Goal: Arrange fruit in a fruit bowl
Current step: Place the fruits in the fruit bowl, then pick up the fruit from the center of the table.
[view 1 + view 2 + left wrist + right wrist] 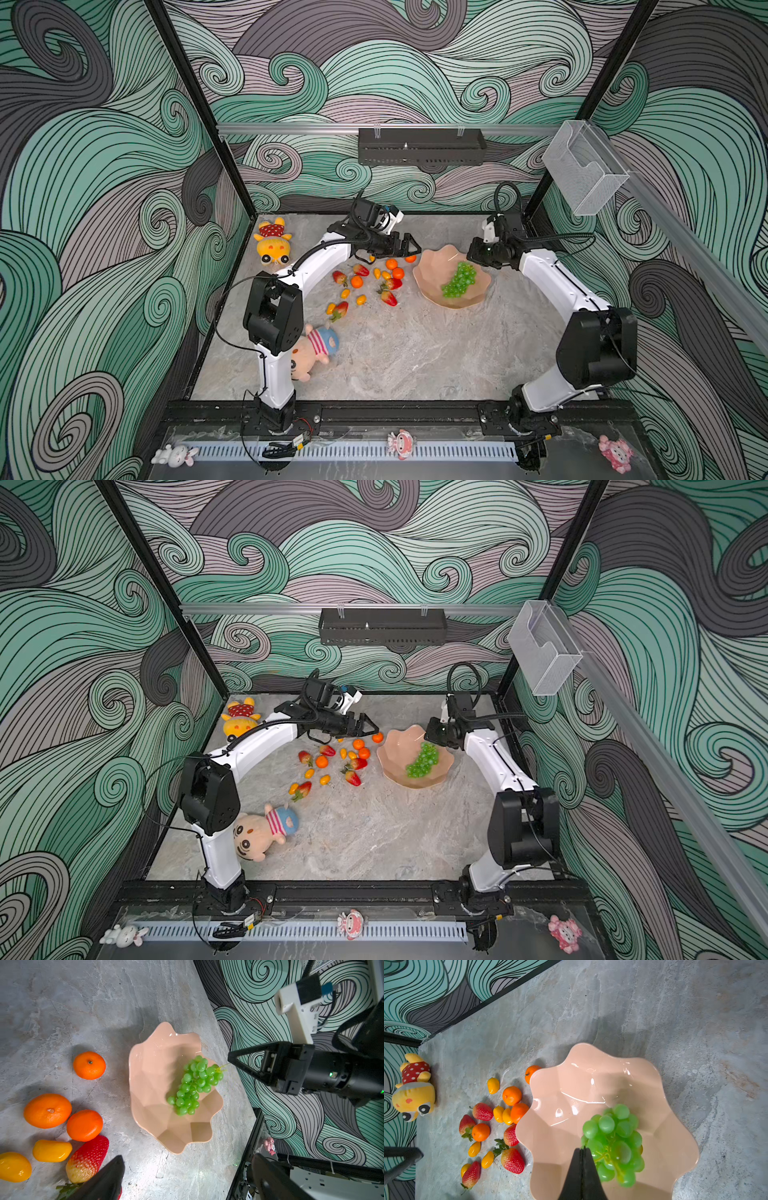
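Right tool [581,1150] closed on grape bunch's stem over fruit bowl [560,1084], left tool [412,245] spread near tangerines [391,264]

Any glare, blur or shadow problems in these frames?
Right wrist view: white glare streaks on the glossy peach-pink scalloped bowl; the green grape bunch is soft, and the right gripper, jaws shut, is a dark blur. Left wrist view: bowl and grapes sharp, a shadow on the grey marbled table beside the bowl. Both top views: even light, fine detail slightly soft.
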{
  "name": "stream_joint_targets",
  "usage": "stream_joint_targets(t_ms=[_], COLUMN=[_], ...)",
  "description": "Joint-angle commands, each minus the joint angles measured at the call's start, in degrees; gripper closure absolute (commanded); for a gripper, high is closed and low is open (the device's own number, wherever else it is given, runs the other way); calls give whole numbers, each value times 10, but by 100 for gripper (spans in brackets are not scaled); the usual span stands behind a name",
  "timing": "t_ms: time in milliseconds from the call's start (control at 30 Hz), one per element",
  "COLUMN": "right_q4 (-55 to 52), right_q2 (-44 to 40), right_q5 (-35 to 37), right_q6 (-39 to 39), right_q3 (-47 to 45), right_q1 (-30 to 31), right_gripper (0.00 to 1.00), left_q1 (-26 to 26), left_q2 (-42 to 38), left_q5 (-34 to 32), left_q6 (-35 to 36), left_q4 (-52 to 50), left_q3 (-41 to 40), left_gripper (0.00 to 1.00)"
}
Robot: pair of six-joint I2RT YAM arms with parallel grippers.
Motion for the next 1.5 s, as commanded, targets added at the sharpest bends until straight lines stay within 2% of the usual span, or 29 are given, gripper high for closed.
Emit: stream_joint_targets(t_ms=[0,167,233,333,400,500,633,767,900,1033,1267,1467], right_q4=[-4,-27,-28,-34,-40,-50,-57,-60,-53,-47,-36,-33], right_q2=[22,51,48,37,26,0,-50,-102,-147,-163,-134,-56], right_q5=[18,36,43,61,75,98,123,131,139,134,133,130], right_q6=[-8,-11,-12,-13,-15,-22,-37,-47,-56,-74,-111,-136], right_q3=[34,59,59,56,55,52,32,-3,-44,-66,-66,-20], right_q1=[-6,-9,-9,-9,-9,-7,11,48,112,191,295,349], right_gripper=[100,98,83,68,58,50,49,50,52,53,54,53], left_q1=[-23,-44,-48,-51,-53,-53,-52,-51,-48,-44,-37,-10], left_q2=[15,14,9,-4,-18,-54,-127,-217,-325,-404,-529,-591], left_q5=[-75,-157,-177,-199,-221,-264,-320,-360,-381,-392,-440,-449], left_q6=[24,38,39,38,36,21,1,-18,-46,-68,-108,-133], left_q4=[-33,-54,-57,-62,-69,-89,-127,-130,-105,-121,-166,-186], left_q3=[26,37,36,32,27,12,-35,-127,-238,-309,-391,-430], left_gripper=[1,1,1,1,1,1,1,1,1,1,1,1])
